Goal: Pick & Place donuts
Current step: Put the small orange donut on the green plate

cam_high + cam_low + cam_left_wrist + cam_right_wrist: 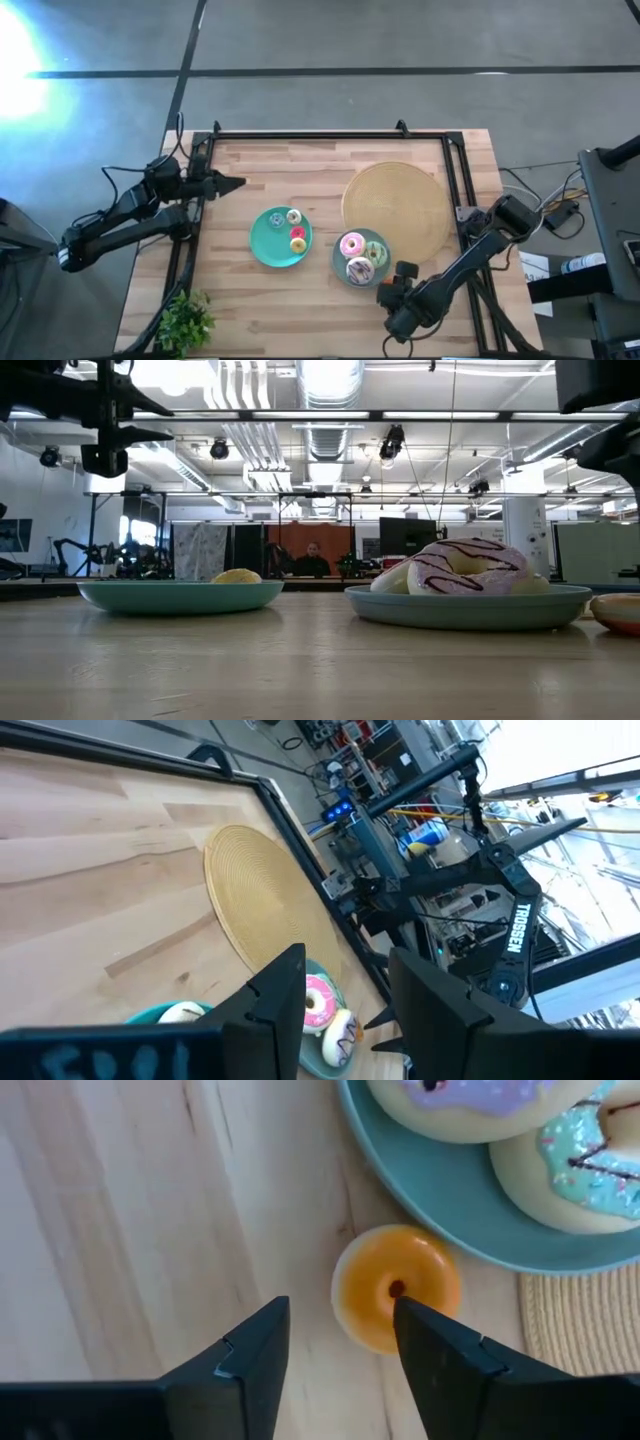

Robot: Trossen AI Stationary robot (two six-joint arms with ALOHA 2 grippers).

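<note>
A small orange donut (395, 1288) lies flat on the wood beside a teal plate (440, 1215) that carries pink (352, 244), green (377, 253) and white-brown (358, 270) donuts. My right gripper (340, 1308) hangs open above the orange donut, pointing down; one finger stands in front of the donut's middle, the other over bare wood. A second teal plate (268, 240) holds four tiny donuts (297, 235). My left gripper (235, 184) waits open and empty, raised over the table's left edge.
A big tan woven disc (395, 205) lies at the back right, its edge under the right plate. A small green plant (185, 320) stands at the near left corner. A black frame (330, 135) rims the table. Bare wood spreads left of the plates.
</note>
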